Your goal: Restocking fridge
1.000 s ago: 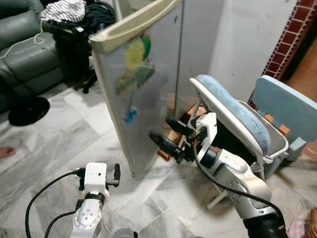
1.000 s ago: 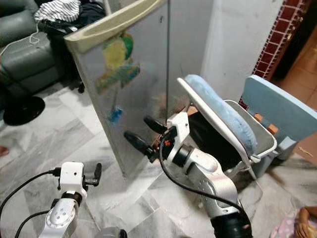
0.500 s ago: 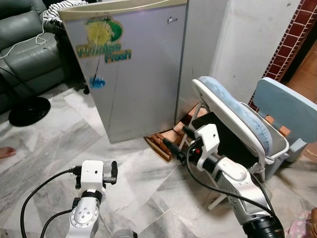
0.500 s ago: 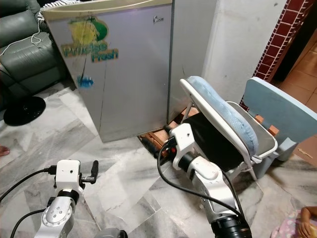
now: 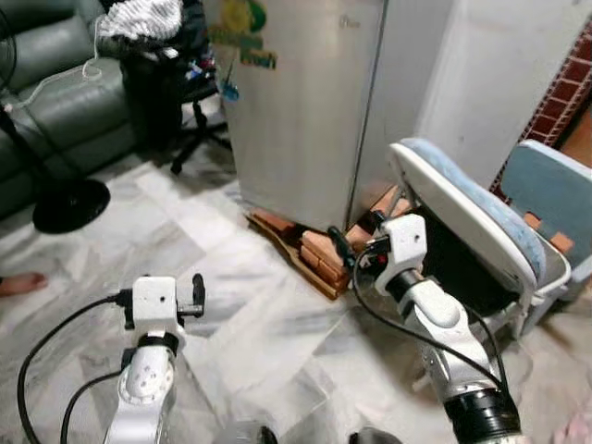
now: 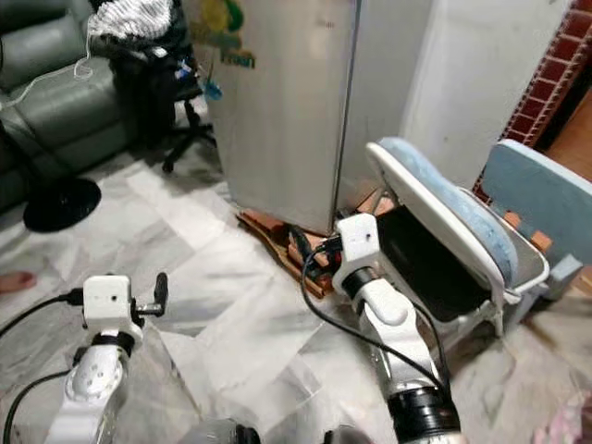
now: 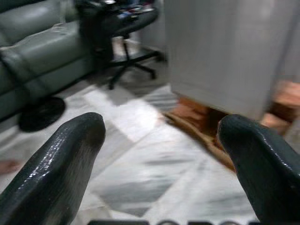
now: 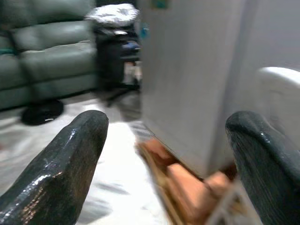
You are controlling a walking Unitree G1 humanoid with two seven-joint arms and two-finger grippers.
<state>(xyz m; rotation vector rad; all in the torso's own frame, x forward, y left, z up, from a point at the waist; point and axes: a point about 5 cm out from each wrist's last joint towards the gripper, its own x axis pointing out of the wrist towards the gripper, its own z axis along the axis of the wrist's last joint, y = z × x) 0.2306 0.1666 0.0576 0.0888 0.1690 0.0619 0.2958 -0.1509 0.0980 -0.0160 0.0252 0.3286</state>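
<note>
Fridge (image 5: 305, 102) is set ahead, door shut, raised on bricks (image 5: 319, 252) and a wooden board (image 5: 287, 242) at its base. A folding chair (image 5: 472, 222) is placed just right of it. An office chair (image 5: 176, 83) is found left of the fridge, with a sofa (image 5: 46, 92) and fan base (image 5: 69, 203) farther left.

Shut fridge (image 5: 305, 102) stands beside tilted chair (image 5: 467, 231).
</note>
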